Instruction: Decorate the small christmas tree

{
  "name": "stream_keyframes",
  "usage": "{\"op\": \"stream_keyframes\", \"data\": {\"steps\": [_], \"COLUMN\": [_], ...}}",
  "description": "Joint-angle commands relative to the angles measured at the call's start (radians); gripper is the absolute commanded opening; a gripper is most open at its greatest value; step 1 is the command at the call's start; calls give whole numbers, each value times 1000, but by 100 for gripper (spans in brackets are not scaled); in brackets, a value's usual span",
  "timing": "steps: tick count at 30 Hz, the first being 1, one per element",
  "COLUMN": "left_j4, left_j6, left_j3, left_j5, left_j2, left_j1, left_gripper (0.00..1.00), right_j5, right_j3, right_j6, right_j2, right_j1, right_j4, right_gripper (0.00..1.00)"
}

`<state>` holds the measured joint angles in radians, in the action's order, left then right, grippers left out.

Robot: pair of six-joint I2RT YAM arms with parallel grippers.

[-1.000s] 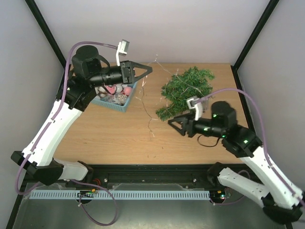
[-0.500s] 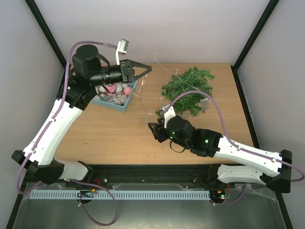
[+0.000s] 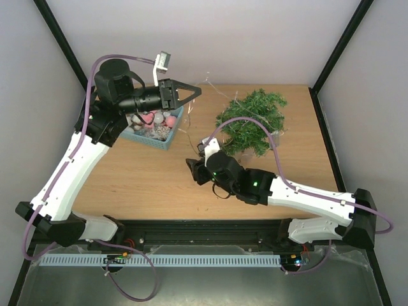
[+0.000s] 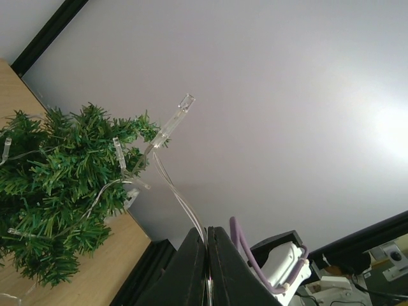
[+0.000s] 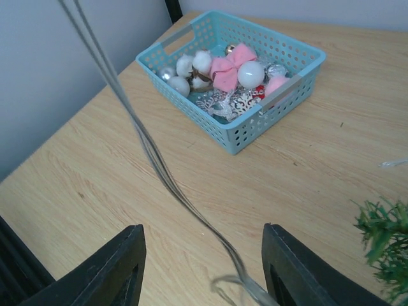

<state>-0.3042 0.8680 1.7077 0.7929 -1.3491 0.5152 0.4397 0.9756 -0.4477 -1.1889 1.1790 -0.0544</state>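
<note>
Wooden table (image 3: 146, 172), light brown, with black edges. Holds a blue-green basket (image 5: 274, 109) at the back left, full of little tree decorations (image 5: 226, 73). Holds the small christmas tree (image 3: 252, 121) at the back right, well apart from the basket. Between them, a thin clear light string (image 5: 162, 172), low end maybe touching the wood.

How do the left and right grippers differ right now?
The left gripper is shut, pinching the light string; the right gripper is open, the string running loose between its fingers. The left gripper sits high near the basket; the right gripper sits lower, over the table. Both straddle that string.
</note>
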Motion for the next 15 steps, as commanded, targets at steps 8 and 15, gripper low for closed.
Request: {"op": "stream_keyframes", "data": {"steps": [8,15], "left_j4": [23,37], "left_j6": [6,-1], "left_j3": [-13,-51], "left_j5": [32,32], "left_j2": [29,-2], "left_j1": [-70,-134], "left_gripper": [2,2], "right_j5": [-21,-225], "right_j3": [76,210], "right_j6": [9,16], "right_j2": [35,58], "right_j1": [8,8], "right_j4": [38,-75], "right_gripper": [1,1]}}
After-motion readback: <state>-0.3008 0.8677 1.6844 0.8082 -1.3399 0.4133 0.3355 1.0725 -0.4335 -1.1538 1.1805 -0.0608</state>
